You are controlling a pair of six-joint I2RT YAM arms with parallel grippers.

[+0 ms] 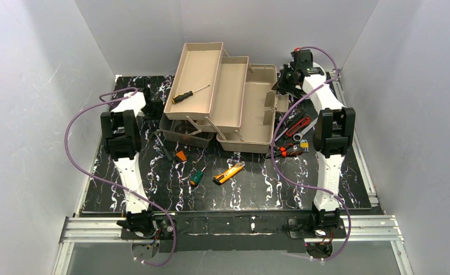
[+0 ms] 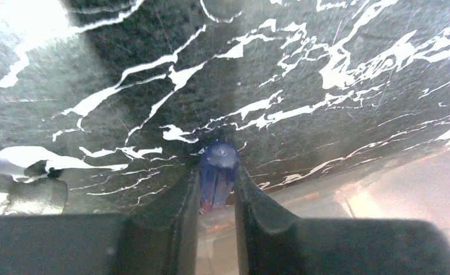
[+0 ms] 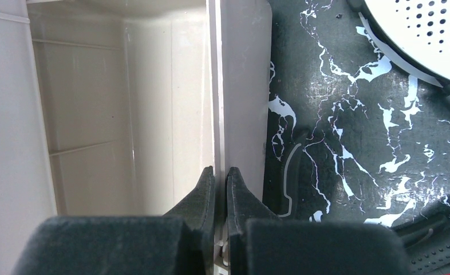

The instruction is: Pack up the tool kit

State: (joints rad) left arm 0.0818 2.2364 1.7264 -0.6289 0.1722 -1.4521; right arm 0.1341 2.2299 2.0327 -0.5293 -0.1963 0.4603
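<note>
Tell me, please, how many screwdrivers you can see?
2: a yellow-handled screwdriver in the top tray, and a green-handled screwdriver on the table before the toolbox. The blue item in the left end effector may be a third; others may be hidden.

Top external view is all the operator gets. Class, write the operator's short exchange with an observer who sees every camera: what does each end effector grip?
Operator: Left side: is anything held?
Observer: Yes. The left end effector has closed on a blue handle, one finger on each side.
Operator: And on the right side?
Observer: The right end effector pinches the thin side wall of the toolbox.
</note>
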